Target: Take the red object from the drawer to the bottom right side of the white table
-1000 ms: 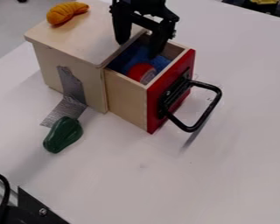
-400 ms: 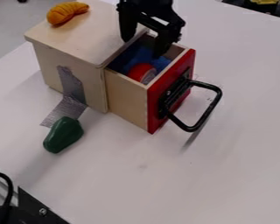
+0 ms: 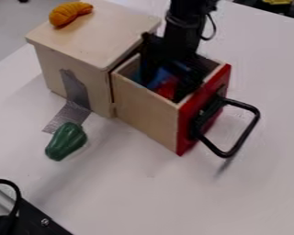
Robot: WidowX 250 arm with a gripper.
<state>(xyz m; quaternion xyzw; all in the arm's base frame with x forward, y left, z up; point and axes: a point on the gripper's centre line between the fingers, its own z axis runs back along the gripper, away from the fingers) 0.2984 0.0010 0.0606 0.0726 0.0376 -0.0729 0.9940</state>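
Observation:
The black gripper point(image 3: 163, 88) is lowered into the pulled-out drawer point(image 3: 143, 108), its two fingers spread apart. Between them, low in the drawer, lies the red object point(image 3: 168, 86), round and partly covered by the right finger. A blue cloth-like thing point(image 3: 161, 77) lies beside it, also partly hidden by the gripper. The drawer belongs to a light wooden box and has a red front with a black handle. The white table point(image 3: 235, 206) extends below and to the right of it.
An orange ridged toy point(image 3: 68, 13) rests on top of the wooden box point(image 3: 91, 34). A green pepper-like toy point(image 3: 66, 141) is on the table near a strip of grey tape point(image 3: 68, 116). Black hardware with a cable point(image 3: 36, 218) occupies the bottom left corner.
From above the drawer, the gripper has come down into it and shifted right. The drawer has slid further out, toward the lower right, with the red object in it.

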